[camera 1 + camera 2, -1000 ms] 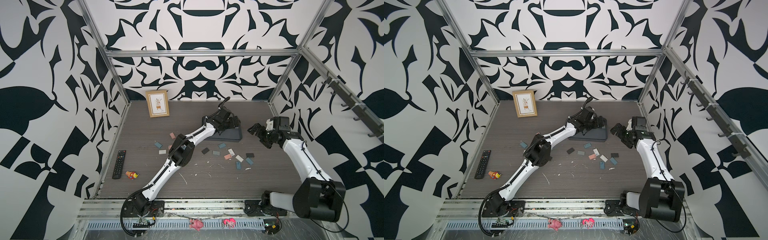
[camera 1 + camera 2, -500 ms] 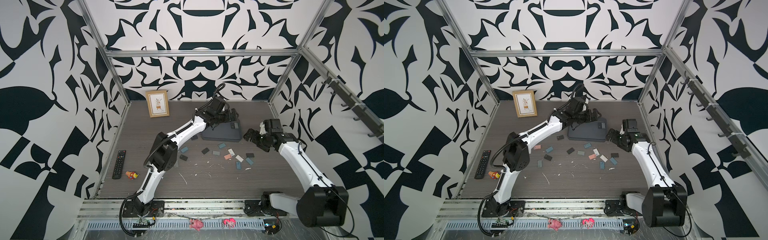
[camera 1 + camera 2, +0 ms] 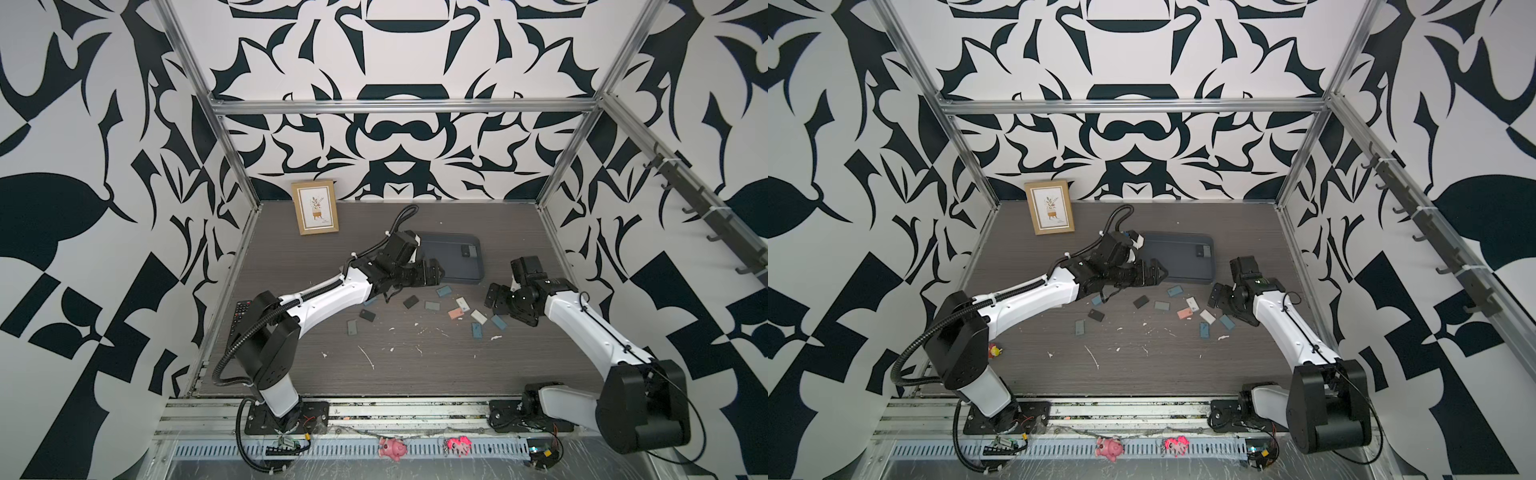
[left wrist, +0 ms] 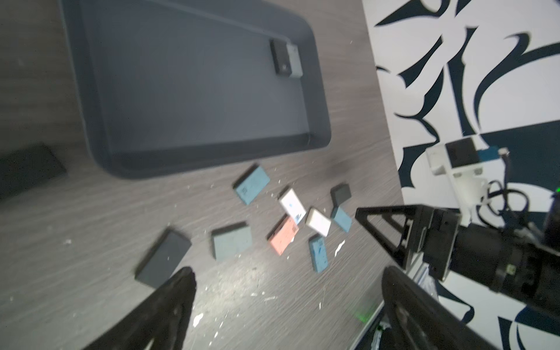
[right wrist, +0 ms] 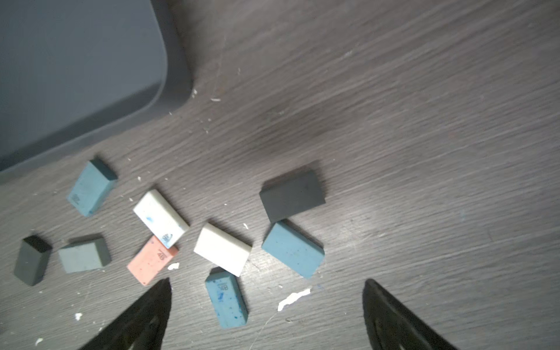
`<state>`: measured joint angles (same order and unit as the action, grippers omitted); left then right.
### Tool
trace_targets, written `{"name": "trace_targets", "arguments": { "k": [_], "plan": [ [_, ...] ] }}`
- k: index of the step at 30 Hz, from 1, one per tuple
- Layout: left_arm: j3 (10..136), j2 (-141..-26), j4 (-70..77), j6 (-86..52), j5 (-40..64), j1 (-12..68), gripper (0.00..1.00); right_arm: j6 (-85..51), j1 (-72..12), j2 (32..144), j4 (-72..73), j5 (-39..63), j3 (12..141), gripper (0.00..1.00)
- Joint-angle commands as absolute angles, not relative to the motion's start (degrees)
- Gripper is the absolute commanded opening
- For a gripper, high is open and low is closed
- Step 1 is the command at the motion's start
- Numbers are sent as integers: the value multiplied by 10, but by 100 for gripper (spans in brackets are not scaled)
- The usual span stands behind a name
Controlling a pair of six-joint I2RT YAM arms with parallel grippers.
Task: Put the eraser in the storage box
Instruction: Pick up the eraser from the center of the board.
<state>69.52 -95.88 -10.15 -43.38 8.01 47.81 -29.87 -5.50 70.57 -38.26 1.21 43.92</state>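
The left tool (image 4: pixel 286 277) and right tool (image 5: pixel 266 288) both stand wide open, empty, near loose erasers (image 5: pixel 225 298) beside the storage box (image 3: pixel 444 257) on the desk (image 3: pixel 415 374).

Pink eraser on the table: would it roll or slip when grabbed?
The pink eraser is a flat-sided block lying on a broad face, so it probably won't roll. Its matte surface looks grippy, not slippery. A white eraser seems to touch it, so a push would likely move both.

surface: dark wood-grain table (image 3: pixel 457 374) | on it: storage box (image 3: pixel 449 257), scattered erasers (image 3: pixel 456 312), picture frame (image 3: pixel 314 207), remote (image 3: pixel 241 309), white crumbs (image 3: pixel 365 356)
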Motion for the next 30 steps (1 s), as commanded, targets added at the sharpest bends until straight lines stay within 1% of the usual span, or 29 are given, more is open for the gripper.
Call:
{"name": "trace_targets", "arguments": {
  "k": [1, 11, 21, 30],
  "plan": [
    [660, -933, -55, -457, 84, 494, 99, -302, -55, 713, -358, 17, 418, 100],
    [622, -928, -35, -469, 90, 507, 99, -303, -44, 759, -277, 75, 388, 100],
    [623, -944, -19, -478, 103, 507, 99, -273, -42, 800, -283, 58, 415, 99],
    [628, -959, -15, -482, 113, 507, 99, -270, -42, 831, -264, 76, 418, 99]
  ]
}}
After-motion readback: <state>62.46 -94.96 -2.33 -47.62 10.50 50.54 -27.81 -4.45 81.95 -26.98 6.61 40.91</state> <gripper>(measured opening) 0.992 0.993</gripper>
